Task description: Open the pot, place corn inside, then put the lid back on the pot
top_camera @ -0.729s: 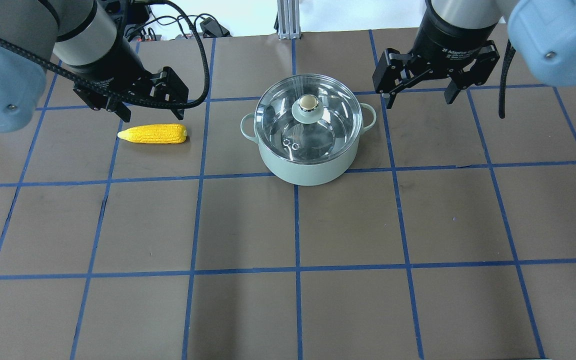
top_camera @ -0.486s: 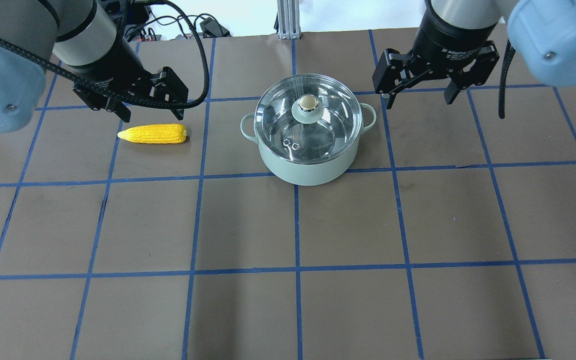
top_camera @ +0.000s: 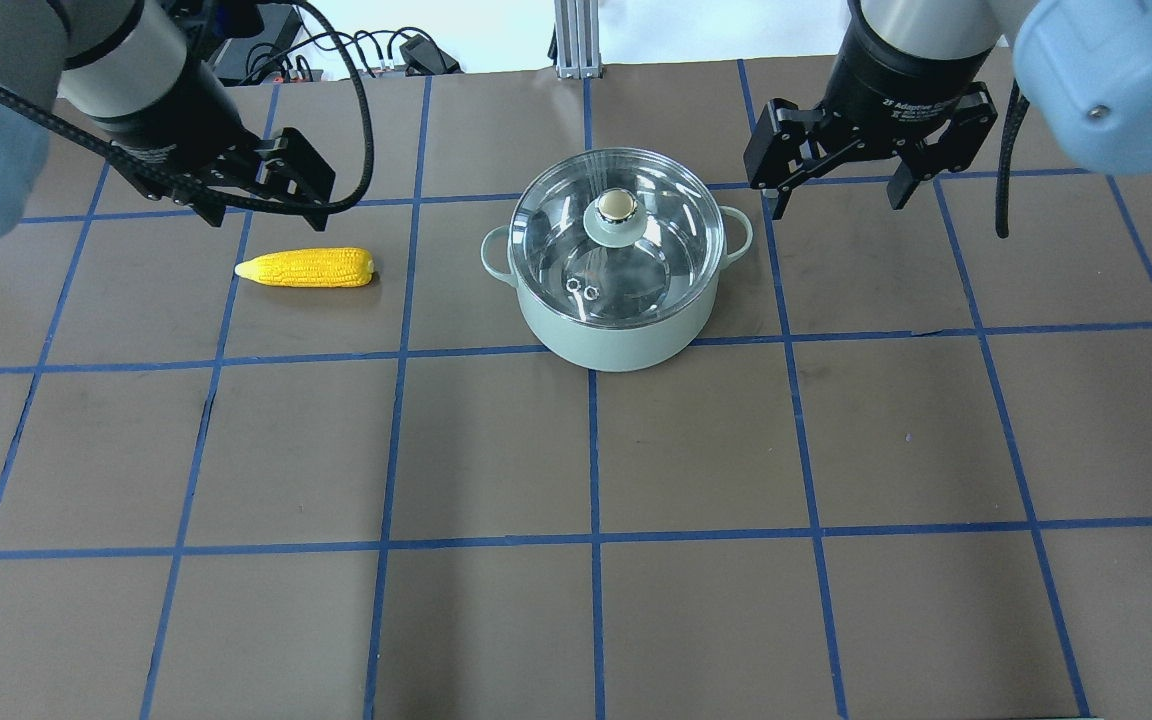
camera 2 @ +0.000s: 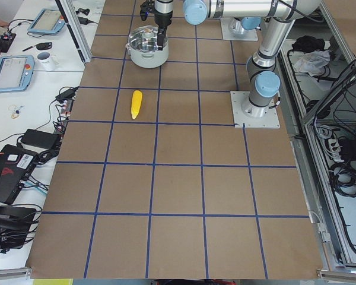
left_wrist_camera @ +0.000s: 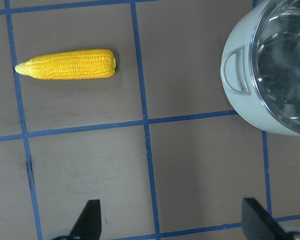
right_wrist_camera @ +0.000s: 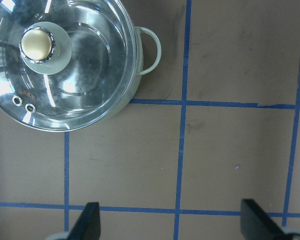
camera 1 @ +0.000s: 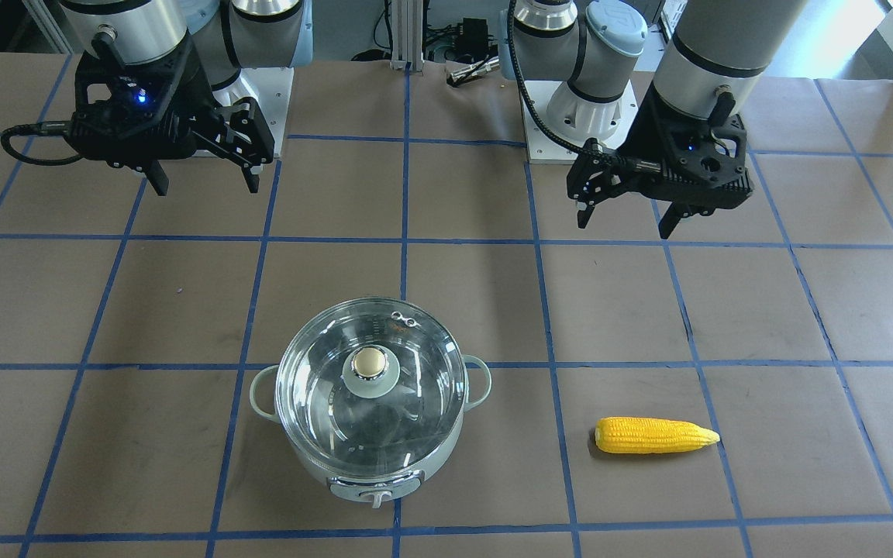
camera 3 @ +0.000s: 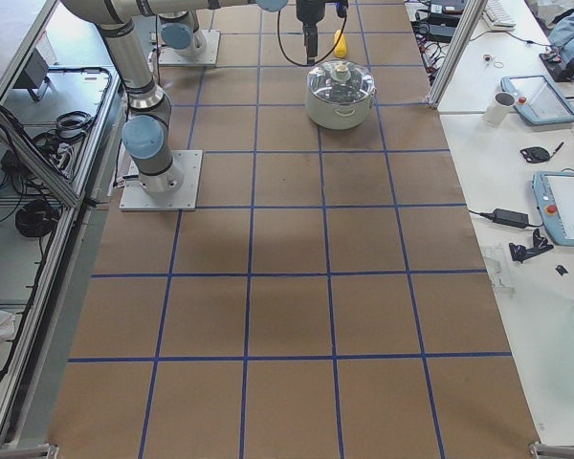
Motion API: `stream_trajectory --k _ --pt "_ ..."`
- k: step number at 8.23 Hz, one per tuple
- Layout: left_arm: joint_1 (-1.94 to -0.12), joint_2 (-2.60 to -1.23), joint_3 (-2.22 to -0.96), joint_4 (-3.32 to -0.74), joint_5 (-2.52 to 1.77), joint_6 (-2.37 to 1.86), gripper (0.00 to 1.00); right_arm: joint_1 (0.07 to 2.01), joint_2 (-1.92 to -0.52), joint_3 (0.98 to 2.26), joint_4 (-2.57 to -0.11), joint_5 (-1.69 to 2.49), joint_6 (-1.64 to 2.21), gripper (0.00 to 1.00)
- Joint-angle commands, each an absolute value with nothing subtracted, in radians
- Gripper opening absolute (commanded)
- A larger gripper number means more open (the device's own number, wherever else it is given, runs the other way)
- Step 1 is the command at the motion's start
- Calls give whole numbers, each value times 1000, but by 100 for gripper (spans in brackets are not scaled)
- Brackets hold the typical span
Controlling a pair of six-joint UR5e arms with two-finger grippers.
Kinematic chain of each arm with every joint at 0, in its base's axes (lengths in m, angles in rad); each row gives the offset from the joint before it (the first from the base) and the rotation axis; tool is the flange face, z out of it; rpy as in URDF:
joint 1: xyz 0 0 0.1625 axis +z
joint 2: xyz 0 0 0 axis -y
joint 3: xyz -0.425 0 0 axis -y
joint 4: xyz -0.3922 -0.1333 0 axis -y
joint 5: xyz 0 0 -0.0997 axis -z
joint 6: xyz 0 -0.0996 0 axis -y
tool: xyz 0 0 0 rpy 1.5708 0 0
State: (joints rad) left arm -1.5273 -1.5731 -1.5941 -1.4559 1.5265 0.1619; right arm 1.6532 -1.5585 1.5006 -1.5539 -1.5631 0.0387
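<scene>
Left gripper (top_camera: pixel 264 213): jaws wide open, holding nothing. It hovers above the table (top_camera: pixel 696 450), offset from the corn toward the robot base, no contact. Corn (top_camera: pixel 308 268) lies flat on the brown table cover, pointed end facing away from the pot, well apart from it. Pot (top_camera: pixel 616 340) sits mid-table with the glass lid (top_camera: pixel 641 270) seated on its rim. Right gripper (top_camera: pixel 836 205): jaws wide open, empty, hovering near the pot's loop handle (top_camera: pixel 739 235) on that side, touching nothing. In both wrist views the fingertips are far apart, with only table between them.
</scene>
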Motion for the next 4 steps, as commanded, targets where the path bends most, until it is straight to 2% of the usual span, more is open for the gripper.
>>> stream_trajectory --k 1,4 --pt "-1389 -1601 -1595 -1445 1520 474 100 1654 -1559 1505 -1555 -1562 31 100" --pt "-1374 -1682 -1605 -1300 1526 872 100 1654 -1559 1505 -1560 -1562 29 100"
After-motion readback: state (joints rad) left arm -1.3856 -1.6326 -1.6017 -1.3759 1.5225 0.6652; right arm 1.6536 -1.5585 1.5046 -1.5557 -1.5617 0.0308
